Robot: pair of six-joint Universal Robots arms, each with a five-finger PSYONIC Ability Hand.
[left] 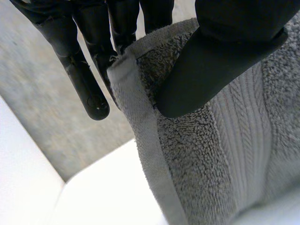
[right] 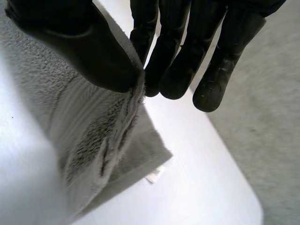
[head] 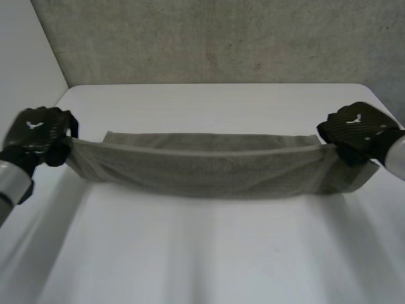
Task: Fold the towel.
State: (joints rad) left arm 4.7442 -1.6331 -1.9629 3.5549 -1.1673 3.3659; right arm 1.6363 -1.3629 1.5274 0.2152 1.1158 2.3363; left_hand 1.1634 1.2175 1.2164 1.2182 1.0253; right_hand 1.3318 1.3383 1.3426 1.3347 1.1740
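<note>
the left hand (head: pixel 39 130) and right hand (head: pixel 355 126) are wearing black woven-look shells, each showing a small white mark; the fingers (right: pixel 213 89) are ending in round tips; the arms (head: pixel 11 183) are showing pale grey.

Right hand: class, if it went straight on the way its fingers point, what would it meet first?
The right hand would probably meet the bare white table, near its corner by the grey wall; depth is unclear.

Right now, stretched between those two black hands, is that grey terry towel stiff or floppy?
Probably floppy: the grey terry towel sags in the middle between the left hand and right hand. Its looped pile looks grippy, so it likely won't slip from the pinch.
</note>
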